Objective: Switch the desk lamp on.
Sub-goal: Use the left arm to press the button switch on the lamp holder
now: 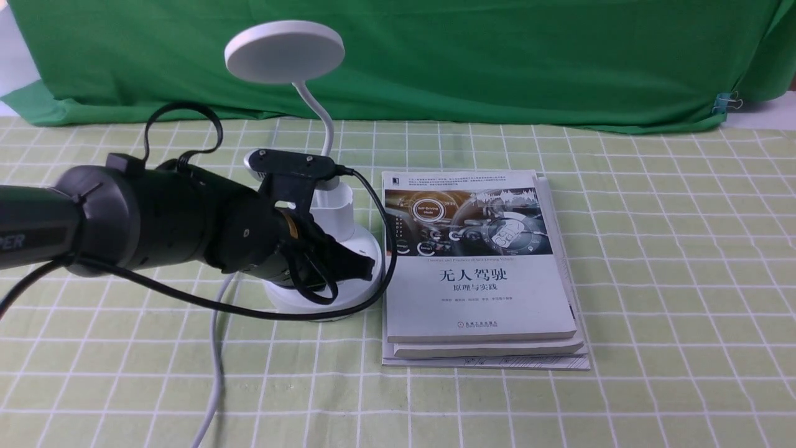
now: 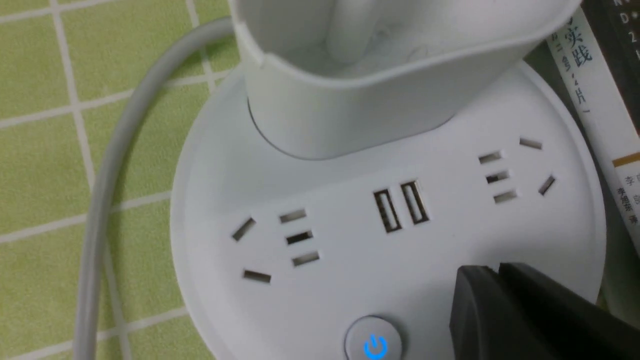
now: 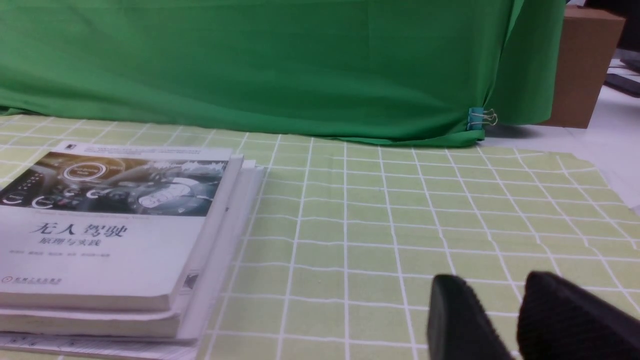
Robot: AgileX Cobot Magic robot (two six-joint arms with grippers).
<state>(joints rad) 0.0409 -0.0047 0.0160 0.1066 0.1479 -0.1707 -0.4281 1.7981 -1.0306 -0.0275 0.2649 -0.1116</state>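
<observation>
In the front view my black left arm (image 1: 174, 224) covers much of the round base (image 1: 364, 244) of the white plastic desk lamp (image 1: 285, 51), hiding its buttons. In the left wrist view the left jaws cover part of that base, and the blue-lit round button (image 2: 372, 342) is clipped by the edge. The white cord (image 1: 214, 373) runs off frame. Only the tips of the right jaws show. I cannot read the small print on the white paperback book (image 1: 479, 298).

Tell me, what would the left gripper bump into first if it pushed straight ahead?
Probably the round base of the white plastic desk lamp: the left gripper points just beside the blue-lit round button, not at it, though depth is unclear.
</observation>
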